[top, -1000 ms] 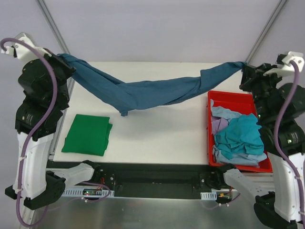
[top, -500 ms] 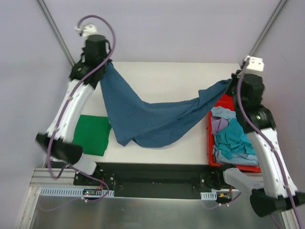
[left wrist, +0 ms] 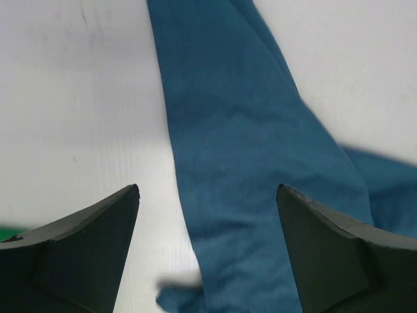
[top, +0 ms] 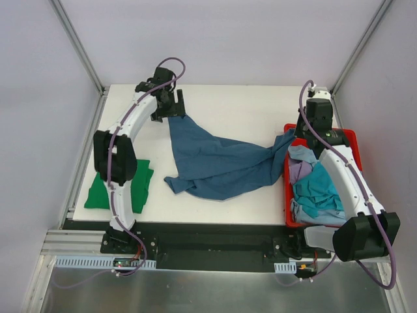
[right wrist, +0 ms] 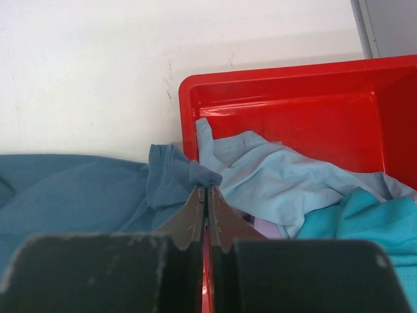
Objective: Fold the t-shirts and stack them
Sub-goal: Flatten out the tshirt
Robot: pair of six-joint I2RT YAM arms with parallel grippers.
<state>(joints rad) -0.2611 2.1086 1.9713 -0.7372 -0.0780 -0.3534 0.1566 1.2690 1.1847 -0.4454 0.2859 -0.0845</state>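
A dark teal-blue t-shirt lies loosely spread across the middle of the white table. My left gripper hovers open over the shirt's far left corner. The shirt passes below and between its wide-apart fingers, untouched. My right gripper is shut on the shirt's right end at the red bin's left rim, and a fold of the blue cloth bunches at its tips. A folded bright green t-shirt rests near the front left, partly behind the left arm.
The red bin stands at the right edge. It holds a crumpled light blue shirt, a teal one and a lavender one. Metal frame posts rise at the two far corners.
Both arms swung inward and down from holding the shirt stretched in the air. The shirt now lies on the table. The left gripper opened and let go of its corner.
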